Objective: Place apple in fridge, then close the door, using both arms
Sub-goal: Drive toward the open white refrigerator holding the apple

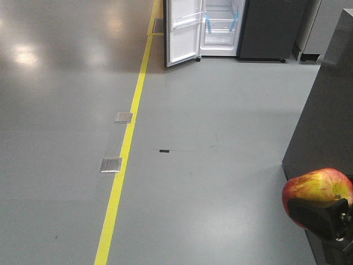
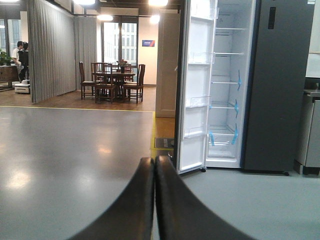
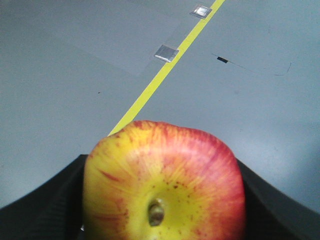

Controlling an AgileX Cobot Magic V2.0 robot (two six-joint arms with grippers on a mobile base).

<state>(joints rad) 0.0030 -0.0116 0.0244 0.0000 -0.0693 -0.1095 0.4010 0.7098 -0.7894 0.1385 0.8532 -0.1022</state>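
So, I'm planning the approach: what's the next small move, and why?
Probably drive forward toward the fridge, keeping the right tool closed on the apple. The fridge stands far across the floor, its door already open, so nothing can be placed yet; the left tool is shut and empty.

No text can be read in any view. The blue sign (image 2: 148, 43) on the far wall (image 2: 147, 67) is too small to read.
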